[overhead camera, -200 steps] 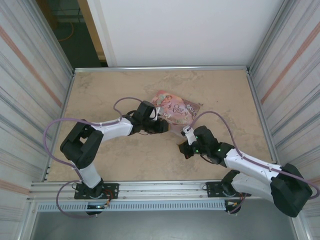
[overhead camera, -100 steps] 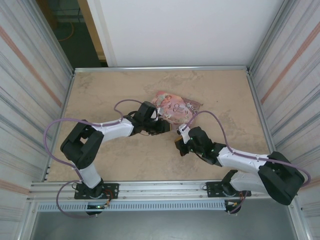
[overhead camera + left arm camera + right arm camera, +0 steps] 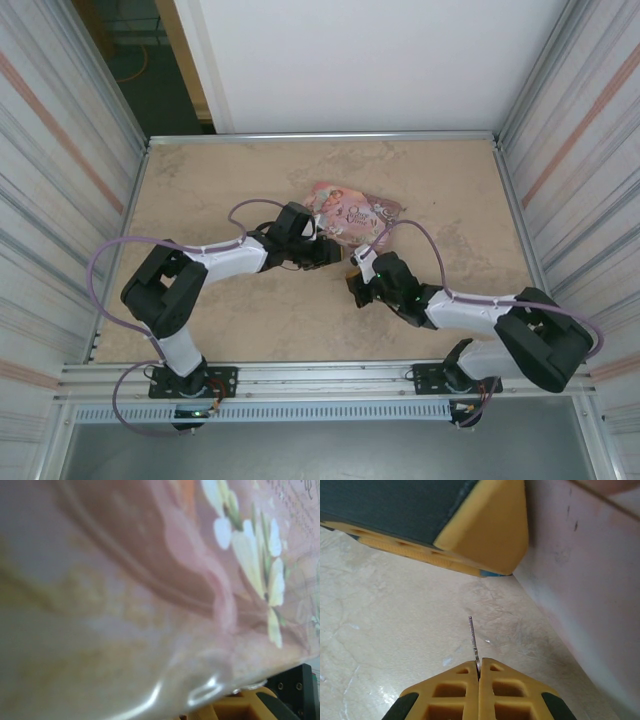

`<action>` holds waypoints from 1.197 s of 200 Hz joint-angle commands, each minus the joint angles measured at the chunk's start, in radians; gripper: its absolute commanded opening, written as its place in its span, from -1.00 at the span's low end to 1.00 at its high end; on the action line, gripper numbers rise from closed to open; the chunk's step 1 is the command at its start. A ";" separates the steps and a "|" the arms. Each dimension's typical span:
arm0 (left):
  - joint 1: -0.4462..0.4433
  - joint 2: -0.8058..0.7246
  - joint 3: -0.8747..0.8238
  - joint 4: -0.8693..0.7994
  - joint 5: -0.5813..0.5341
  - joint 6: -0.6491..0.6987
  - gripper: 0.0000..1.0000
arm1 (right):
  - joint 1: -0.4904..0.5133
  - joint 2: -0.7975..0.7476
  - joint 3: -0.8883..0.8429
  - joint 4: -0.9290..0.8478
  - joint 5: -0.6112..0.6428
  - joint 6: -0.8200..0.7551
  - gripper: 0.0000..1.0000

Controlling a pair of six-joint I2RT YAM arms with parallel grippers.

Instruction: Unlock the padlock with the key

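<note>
The right arm lies low, stretched leftward over the counter [image 3: 200, 180]. Its right hand [image 3: 479, 666] is clenched on a thin metal key [image 3: 473, 639] that points forward. Ahead of it, the left hand [image 3: 328, 252] sits against the pink tin box [image 3: 355, 213]; I cannot tell whether it grips anything. Bare counter lies left of the key, and the box wall closes the right. The padlock [image 3: 495, 573] shows as a blue sliver under the left hand's yellow finger [image 3: 485, 535], beyond the key tip and not touching it.

From above I look down on the whole table [image 3: 220, 180]; both my wrist cameras sit low and very close against the pink tin [image 3: 352, 215].
</note>
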 commanded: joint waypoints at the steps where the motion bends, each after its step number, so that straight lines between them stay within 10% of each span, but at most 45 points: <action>1: -0.013 -0.025 0.001 0.050 0.054 -0.026 -0.59 | -0.018 0.020 0.019 0.045 0.016 0.008 -1.00; 239: -0.014 -0.035 -0.002 0.045 0.050 -0.025 -0.59 | -0.034 0.072 0.055 0.166 0.000 0.013 -1.00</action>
